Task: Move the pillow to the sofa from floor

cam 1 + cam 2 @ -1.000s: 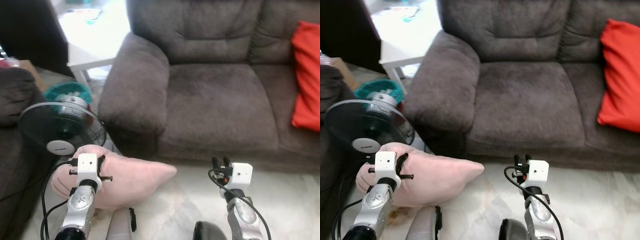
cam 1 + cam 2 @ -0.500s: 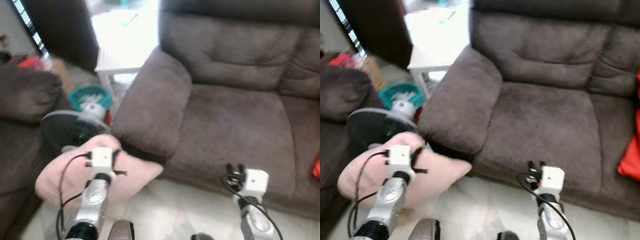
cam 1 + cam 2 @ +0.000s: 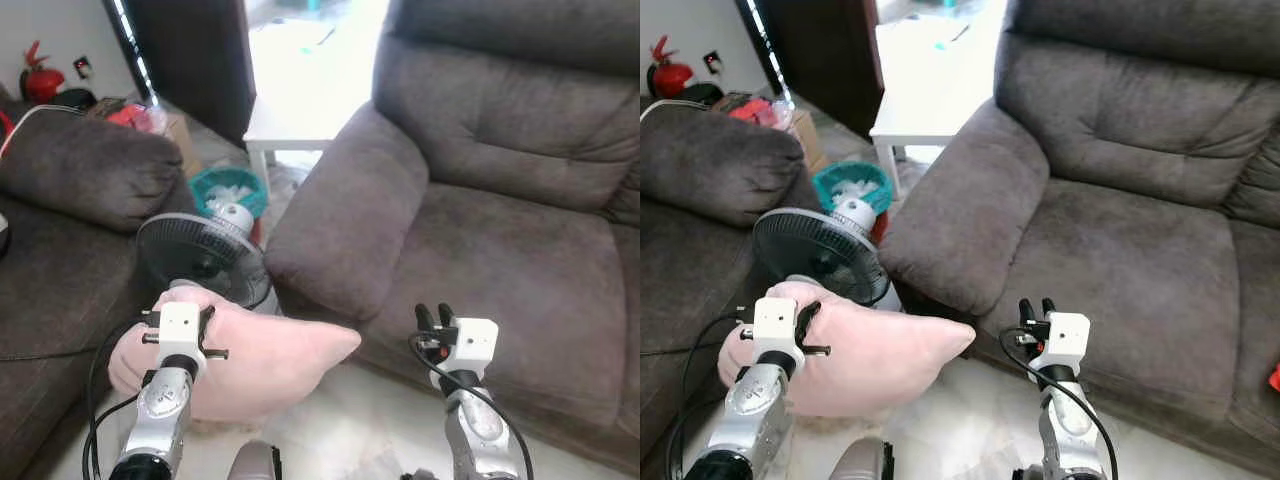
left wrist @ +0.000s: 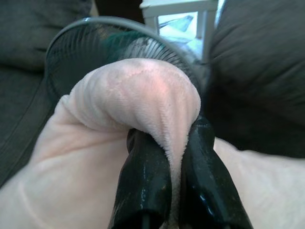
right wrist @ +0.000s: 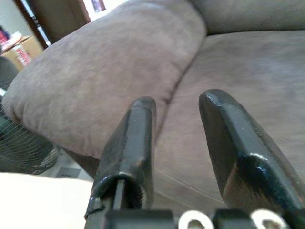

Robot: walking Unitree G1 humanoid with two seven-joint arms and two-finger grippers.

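A soft pink pillow [image 3: 275, 362] hangs low in front of me, just before the sofa's armrest [image 3: 340, 225]. My left gripper [image 4: 174, 157] is shut on a bunched fold at the pillow's left end, with the plush squeezed between both black fingers [image 4: 143, 186]. In the head views that gripper [image 3: 190, 318] sits at the pillow's left edge. My right gripper [image 3: 432, 314] is open and holds nothing. It hovers before the front of the dark grey sofa seat [image 3: 500, 260], pointing at the armrest and cushion [image 5: 228, 62].
A standing fan [image 3: 200, 255] is right behind the pillow, with a teal bin [image 3: 228, 185] and a white side table [image 3: 300, 115] beyond it. A second dark sofa [image 3: 70, 190] runs along the left. Pale floor [image 3: 370, 440] lies below.
The whole picture has swung left, so the sofa sits further right and the red cushion has left the picture. My left gripper still holds the pillow; the right stays open.
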